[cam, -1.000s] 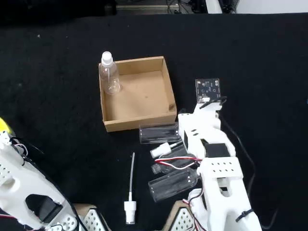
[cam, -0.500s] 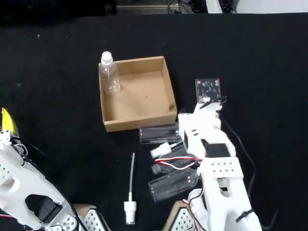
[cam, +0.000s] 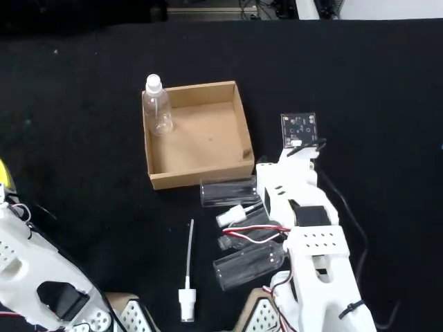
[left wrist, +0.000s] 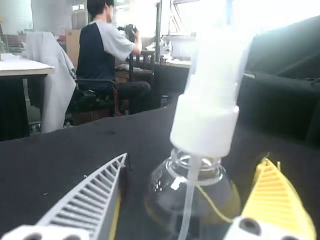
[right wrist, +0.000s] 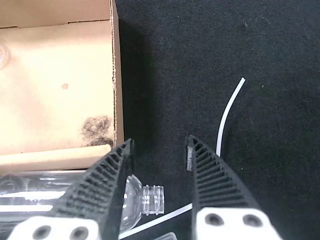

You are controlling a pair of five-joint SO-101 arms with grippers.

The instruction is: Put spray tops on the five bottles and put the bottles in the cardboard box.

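The left jaws are open around a clear bottle wearing a white spray top (at the left edge of the surface). The right jaws hang spread over an uncapped bottle lying just near of the cardboard box. A capped bottle stands in the box's far-left corner, and a loose sprayer lies nearer.
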